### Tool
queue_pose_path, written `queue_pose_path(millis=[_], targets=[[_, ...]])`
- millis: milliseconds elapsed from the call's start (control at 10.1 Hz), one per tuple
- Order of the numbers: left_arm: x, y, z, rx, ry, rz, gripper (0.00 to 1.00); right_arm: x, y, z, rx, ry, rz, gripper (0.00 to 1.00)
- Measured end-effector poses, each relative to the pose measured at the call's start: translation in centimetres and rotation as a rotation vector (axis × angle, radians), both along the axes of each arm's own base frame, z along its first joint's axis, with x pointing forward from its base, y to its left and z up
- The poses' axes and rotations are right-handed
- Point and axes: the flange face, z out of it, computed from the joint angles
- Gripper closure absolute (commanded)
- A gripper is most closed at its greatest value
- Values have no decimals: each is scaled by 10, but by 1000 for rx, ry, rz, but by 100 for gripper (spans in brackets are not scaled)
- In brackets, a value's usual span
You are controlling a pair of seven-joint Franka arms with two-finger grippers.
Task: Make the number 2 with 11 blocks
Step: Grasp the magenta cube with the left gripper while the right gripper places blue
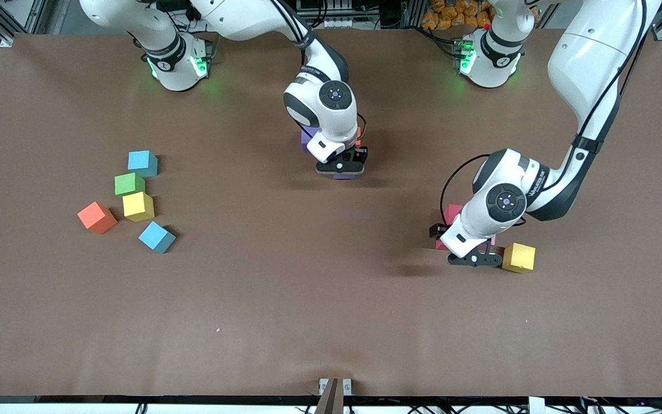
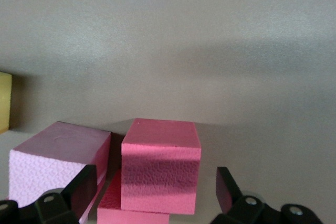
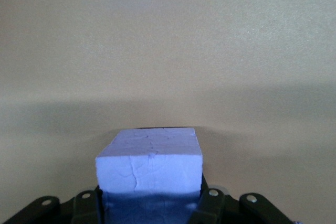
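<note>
My right gripper [image 1: 341,168] is shut on a purple block [image 3: 149,166] low over the middle of the table; only a sliver of that block [image 1: 343,176] shows under the fingers in the front view. Beside the wrist lie another purple block [image 1: 307,138] and an orange one [image 1: 358,135], mostly hidden. My left gripper [image 1: 474,259] is open, its fingers [image 2: 79,187] either side of a pink block [image 2: 160,163] without touching it. A paler pink block [image 2: 58,166] lies beside it, a third pink block [image 2: 131,209] partly under it. An orange-yellow block [image 1: 519,257] lies next to that gripper.
Toward the right arm's end of the table lie loose cubes: light blue [image 1: 142,163], green [image 1: 129,184], yellow [image 1: 138,206], red-orange [image 1: 96,217] and another blue [image 1: 157,237].
</note>
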Motion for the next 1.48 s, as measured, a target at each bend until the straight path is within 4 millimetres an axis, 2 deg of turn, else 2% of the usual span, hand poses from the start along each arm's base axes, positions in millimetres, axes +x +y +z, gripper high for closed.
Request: queue_pose_path(millis=[395, 691, 1480], targets=[[3, 0, -8, -7, 8, 0, 0, -2, 1, -4, -5, 6, -28, 81], [4, 5, -13, -4, 16, 6, 0, -13, 7, -13, -11, 10, -16, 81], [8, 15, -15, -2, 16, 23, 0, -20, 14, -12, -8, 10, -33, 80]])
